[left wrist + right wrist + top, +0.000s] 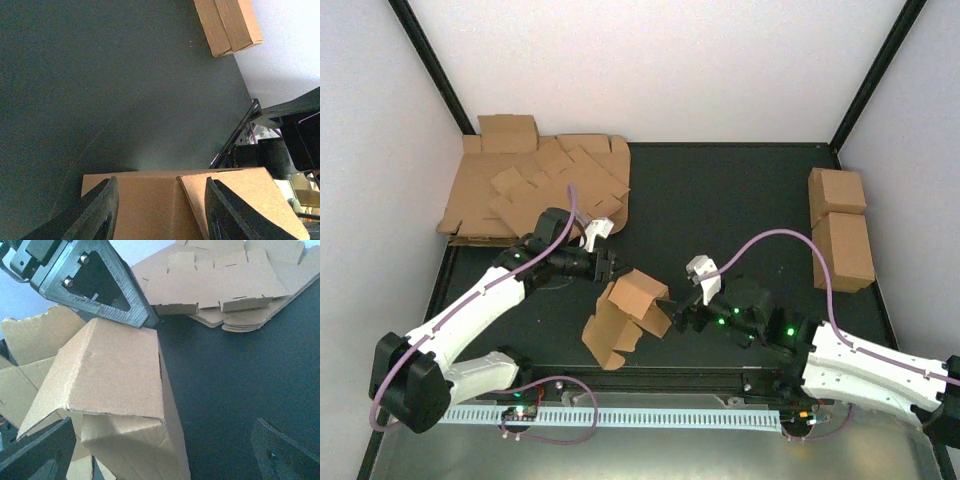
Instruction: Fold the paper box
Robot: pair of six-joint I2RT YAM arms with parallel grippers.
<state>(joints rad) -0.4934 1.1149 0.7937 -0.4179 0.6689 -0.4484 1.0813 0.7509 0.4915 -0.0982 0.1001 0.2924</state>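
Note:
The paper box (635, 297) is a partly folded brown cardboard piece standing mid-table, with loose flaps hanging at its near left. My left gripper (608, 270) is open at the box's far-left side. In the left wrist view the box panel (150, 205) lies between and behind the spread fingers (100, 210). My right gripper (678, 312) is open at the box's right side. In the right wrist view the box (115, 375) stands between its wide-apart fingers (285, 450), with a left-gripper finger (100, 285) touching the box's top edge.
A heap of flat cardboard sheets (535, 190) lies at the back left and also shows in the right wrist view (225, 285). Two cardboard cuboids (840, 225) stand at the right edge. White walls and black posts enclose the table. A white cable rail (620, 415) runs along the near edge.

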